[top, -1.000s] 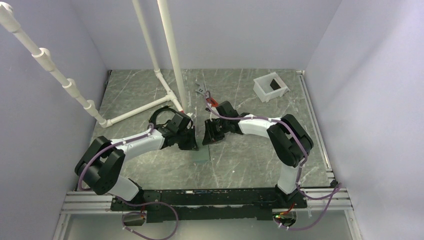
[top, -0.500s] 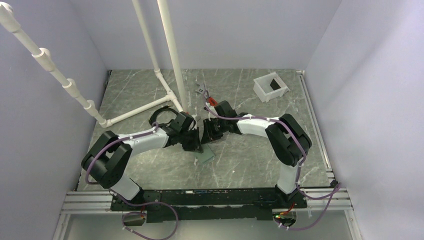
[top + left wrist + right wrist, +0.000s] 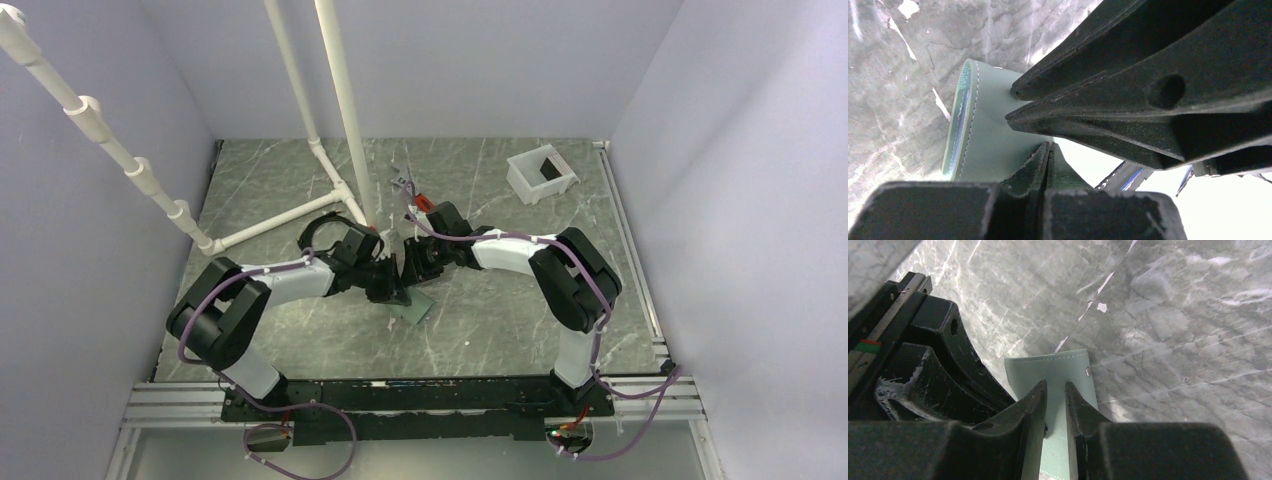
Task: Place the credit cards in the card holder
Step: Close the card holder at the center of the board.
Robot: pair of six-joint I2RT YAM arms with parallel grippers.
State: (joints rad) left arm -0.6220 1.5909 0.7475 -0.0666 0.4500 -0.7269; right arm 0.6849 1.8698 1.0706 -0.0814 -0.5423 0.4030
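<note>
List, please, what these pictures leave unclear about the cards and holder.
The credit cards: neither plainly seen; top view, left gripper and right gripper cover much of the card holder.
A blue sliver at the holder's edge, left wrist view: too thin to identify.
Inside the white tub, top view: dark, too small.

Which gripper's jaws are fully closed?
The left gripper: its fingers meet with no gap, at the card holder. The right gripper shows a slit between its fingers.
</note>
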